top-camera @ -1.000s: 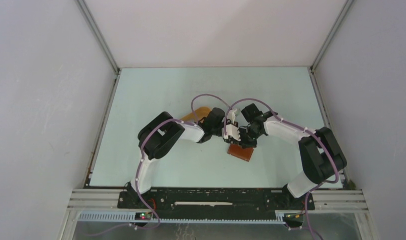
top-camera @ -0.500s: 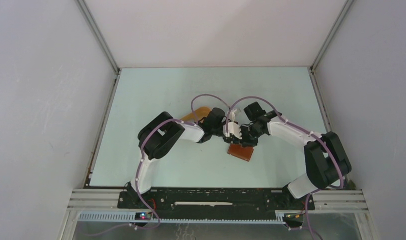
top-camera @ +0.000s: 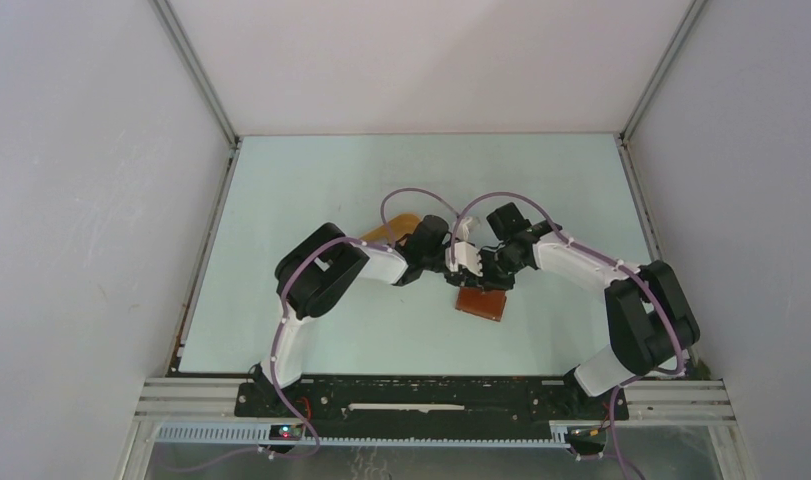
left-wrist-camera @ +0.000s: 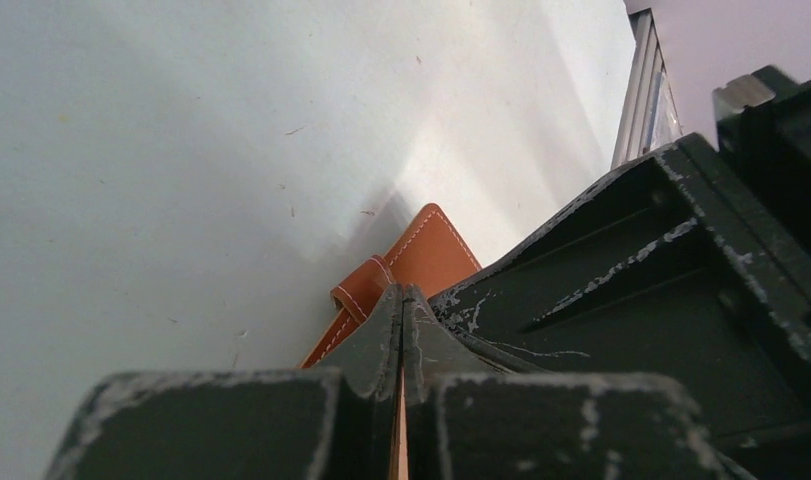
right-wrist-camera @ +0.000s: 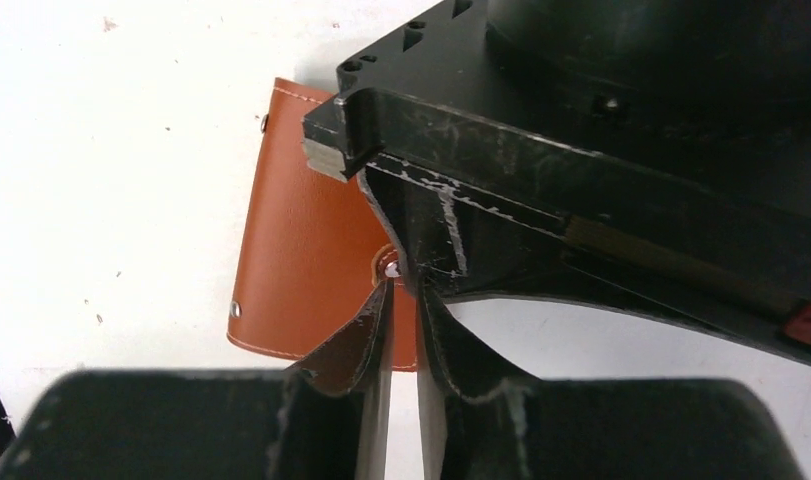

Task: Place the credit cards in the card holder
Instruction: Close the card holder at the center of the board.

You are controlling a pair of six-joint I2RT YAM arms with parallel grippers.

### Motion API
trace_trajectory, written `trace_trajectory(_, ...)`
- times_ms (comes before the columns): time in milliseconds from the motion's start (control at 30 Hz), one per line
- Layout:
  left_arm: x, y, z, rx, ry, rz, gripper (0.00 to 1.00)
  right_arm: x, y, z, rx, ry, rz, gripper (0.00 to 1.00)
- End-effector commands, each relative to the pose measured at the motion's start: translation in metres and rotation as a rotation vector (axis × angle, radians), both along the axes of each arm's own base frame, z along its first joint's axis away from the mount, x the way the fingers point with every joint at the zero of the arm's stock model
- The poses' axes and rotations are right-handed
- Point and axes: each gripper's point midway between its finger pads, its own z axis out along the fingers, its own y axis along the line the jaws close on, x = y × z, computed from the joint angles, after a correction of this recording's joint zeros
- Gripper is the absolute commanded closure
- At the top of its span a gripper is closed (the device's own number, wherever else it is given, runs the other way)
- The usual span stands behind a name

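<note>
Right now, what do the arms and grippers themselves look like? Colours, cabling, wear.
Both the left arm and right arm have white link shells with bulky black joint housings, and a lilac cable loops along each. The left gripper and right gripper have black fingers, their paint scuffed and chipped pale at the edges.

Table (top-camera: 311, 190): pale green, flat. Tray (top-camera: 399, 221): orange-yellow, on table, partly hidden. Walls (top-camera: 431, 60): white, on three sides.
</note>
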Motion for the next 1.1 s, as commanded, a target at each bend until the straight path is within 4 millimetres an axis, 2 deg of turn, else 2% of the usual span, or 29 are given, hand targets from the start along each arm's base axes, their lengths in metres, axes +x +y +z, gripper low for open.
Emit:
trace_trajectory(0, -0.021, 0.034, -0.057, 0.187, 0.124, 0.025, 1.0, 0.002, 0.004, -0.008, -0.011, 0.001, 0.009, 0.8)
trace_trajectory(200, -0.022, 0.033, -0.056, 0.179, 0.125, 0.021, 1.0, -0.002, 0.005, -0.015, -0.025, 0.024, 0.021, 0.83)
trace_trajectory(467, -0.025, 0.032, -0.052, 0.157, 0.124, 0.005, 1.0, -0.007, 0.011, -0.015, -0.038, -0.002, 0.063, 0.82)
trace_trajectory(833, -0.027, 0.031, -0.048, 0.138, 0.122, -0.006, 1.0, 0.003, 0.011, -0.002, -0.089, -0.134, 0.081, 0.77)
trace_trajectory(1067, -0.028, 0.03, -0.047, 0.133, 0.123, -0.012, 1.0, 0.005, 0.012, 0.004, -0.076, -0.156, 0.087, 0.75)
